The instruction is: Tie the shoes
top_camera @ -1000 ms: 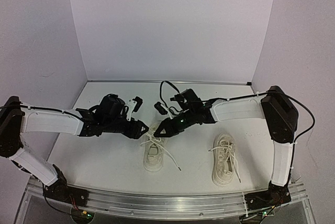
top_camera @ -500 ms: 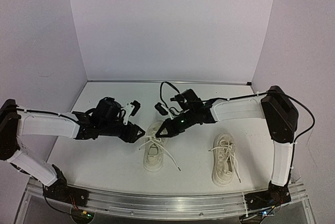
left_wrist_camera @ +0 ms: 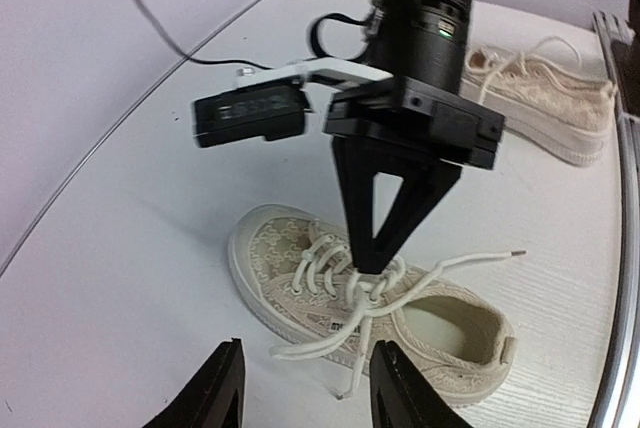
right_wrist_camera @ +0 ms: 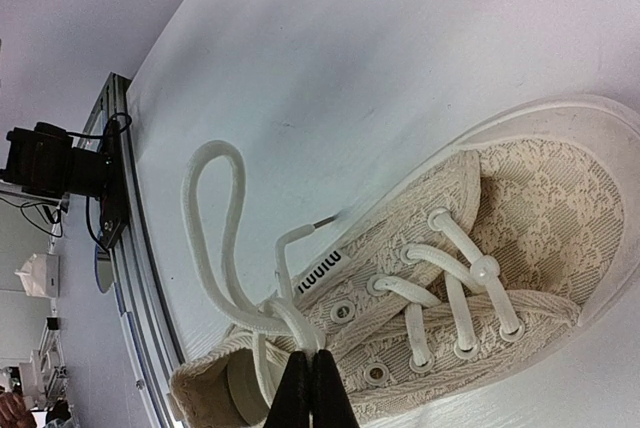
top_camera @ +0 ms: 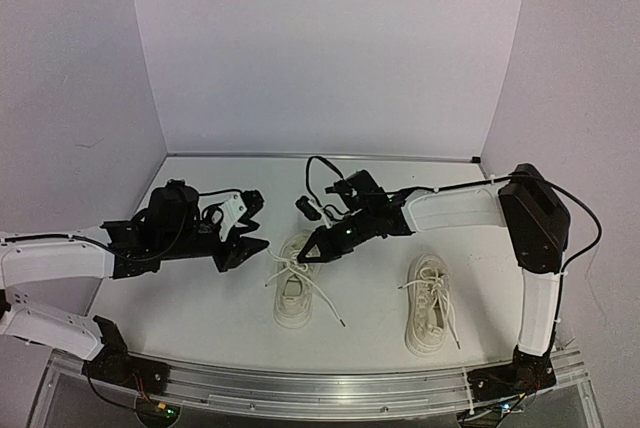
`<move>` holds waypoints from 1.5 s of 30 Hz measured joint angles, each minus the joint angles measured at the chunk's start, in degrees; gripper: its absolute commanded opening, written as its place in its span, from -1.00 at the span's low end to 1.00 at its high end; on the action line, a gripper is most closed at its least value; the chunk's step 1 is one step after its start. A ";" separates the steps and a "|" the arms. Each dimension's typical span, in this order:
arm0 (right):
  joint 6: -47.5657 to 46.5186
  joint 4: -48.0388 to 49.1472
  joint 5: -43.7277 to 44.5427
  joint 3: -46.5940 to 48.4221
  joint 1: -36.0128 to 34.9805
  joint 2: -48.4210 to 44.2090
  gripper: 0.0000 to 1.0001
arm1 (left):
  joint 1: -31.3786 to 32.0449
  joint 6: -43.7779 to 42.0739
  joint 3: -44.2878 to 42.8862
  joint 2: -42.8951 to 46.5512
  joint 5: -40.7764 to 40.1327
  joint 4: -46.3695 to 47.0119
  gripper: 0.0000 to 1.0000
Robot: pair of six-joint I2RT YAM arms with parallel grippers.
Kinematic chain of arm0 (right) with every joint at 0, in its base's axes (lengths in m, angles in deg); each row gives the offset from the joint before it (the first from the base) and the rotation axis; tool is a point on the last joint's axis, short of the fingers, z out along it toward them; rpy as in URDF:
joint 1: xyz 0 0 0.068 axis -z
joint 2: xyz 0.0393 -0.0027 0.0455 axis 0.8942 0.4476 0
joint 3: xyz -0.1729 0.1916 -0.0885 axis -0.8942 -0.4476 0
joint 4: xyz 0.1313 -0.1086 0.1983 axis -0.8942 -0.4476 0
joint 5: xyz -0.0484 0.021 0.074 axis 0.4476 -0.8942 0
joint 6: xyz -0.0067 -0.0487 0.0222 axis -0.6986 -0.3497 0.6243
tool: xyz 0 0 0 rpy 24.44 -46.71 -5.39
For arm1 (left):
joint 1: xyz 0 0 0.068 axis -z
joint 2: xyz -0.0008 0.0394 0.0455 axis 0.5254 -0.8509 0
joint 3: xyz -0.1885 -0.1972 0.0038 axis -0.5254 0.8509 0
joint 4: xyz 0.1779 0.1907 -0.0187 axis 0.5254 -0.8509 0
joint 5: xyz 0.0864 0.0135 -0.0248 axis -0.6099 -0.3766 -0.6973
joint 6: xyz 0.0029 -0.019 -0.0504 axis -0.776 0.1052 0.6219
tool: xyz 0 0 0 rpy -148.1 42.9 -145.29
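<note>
**Head count on your rig**

You've got two shoes, a left shoe [top_camera: 295,296] and a right shoe [top_camera: 430,308], with one lace [right_wrist_camera: 212,150] each. Two grippers too: left gripper [left_wrist_camera: 308,350] and right gripper [right_wrist_camera: 308,388]. One table [top_camera: 200,298] under everything.

Lace-patterned cloth is seen on the upper of the left shoe [right_wrist_camera: 540,198], matt and rough, edged by a smooth, rubbery-looking sole [right_wrist_camera: 560,111]. The laces [right_wrist_camera: 215,238] are shown as soft matt cord. The counter [top_camera: 200,308] is seen matt white, faintly grained. Matt black plastic is noted on the right gripper [left_wrist_camera: 368,266], brushed metal on the near rail [top_camera: 300,388].
</note>
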 measured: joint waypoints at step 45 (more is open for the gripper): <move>1.27 0.02 -0.50 0.07 0.00 0.00 -1.00 | 5.81 -29.77 -16.28 -26.58 -1.28 -13.64 -0.92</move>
